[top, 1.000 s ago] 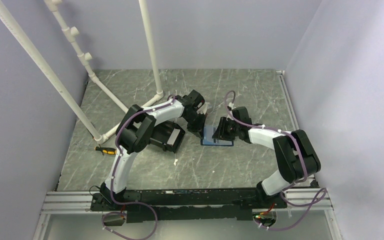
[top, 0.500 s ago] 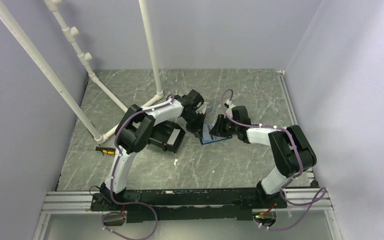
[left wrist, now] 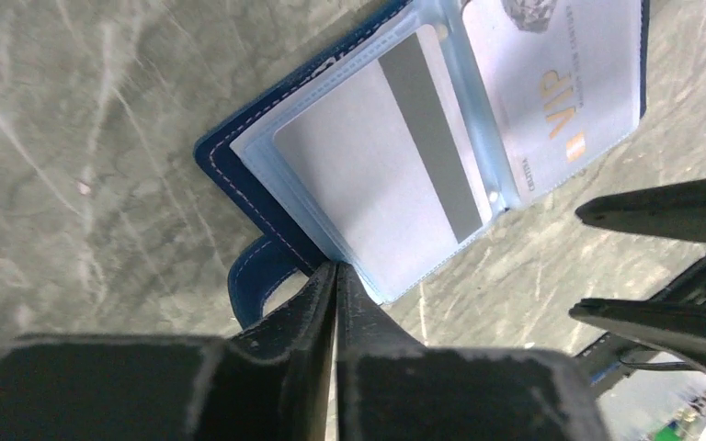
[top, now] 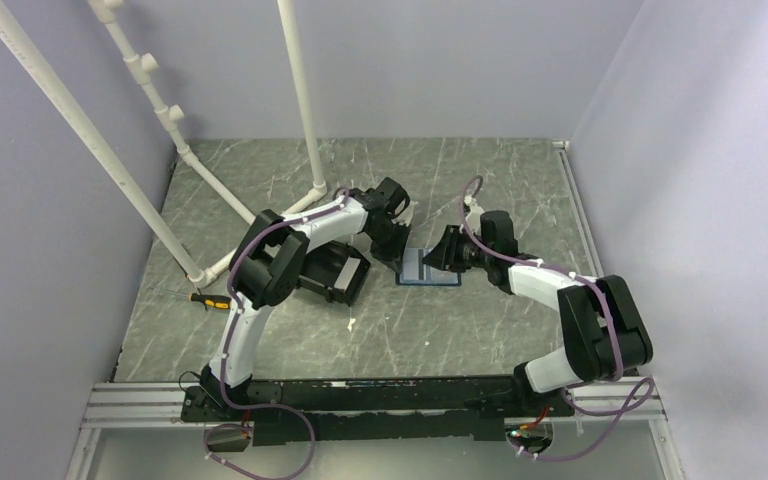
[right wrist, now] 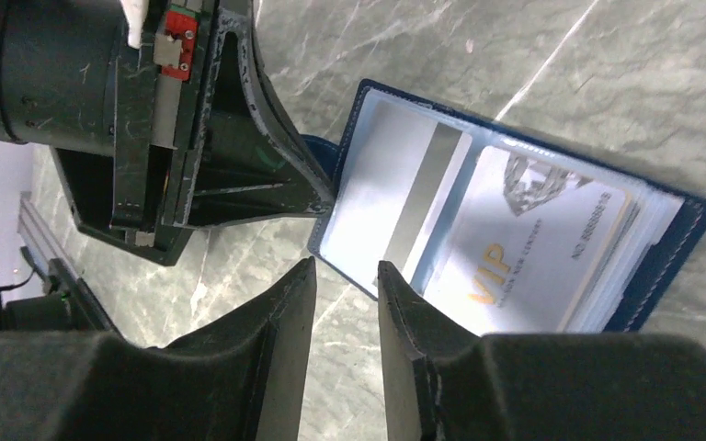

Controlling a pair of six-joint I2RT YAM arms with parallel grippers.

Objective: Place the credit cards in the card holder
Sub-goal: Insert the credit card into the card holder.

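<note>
Card holder [top: 428, 268] lies opened flat on the table [top: 480, 330] between the two grippers, lighter inner side up. From the top view I read only a blue rectangle; its contents do not resolve there.

Both wrist views supply them. A pale card [left wrist: 368, 175] with a grey stripe sits in one clear sleeve. A VIP card [left wrist: 552, 83] with orange lettering sits in the sleeve beside it.

Both wrist views show the snap tab [left wrist: 262, 276] curling out from under the navy cover, just beside the left gripper [left wrist: 335, 276]. That gripper's jaws are pressed together, with the tips at the sleeve edge next to the tab. I cannot tell whether they pinch it.

The right wrist view shows the right gripper [right wrist: 346, 266] with its jaws a narrow gap apart and nothing between them. Its tips are over the holder's edge on the striped card's side.

Only the top view shows the black bin [top: 335, 272] left of the holder and a screwdriver [top: 210, 300] well apart, further left.
</note>
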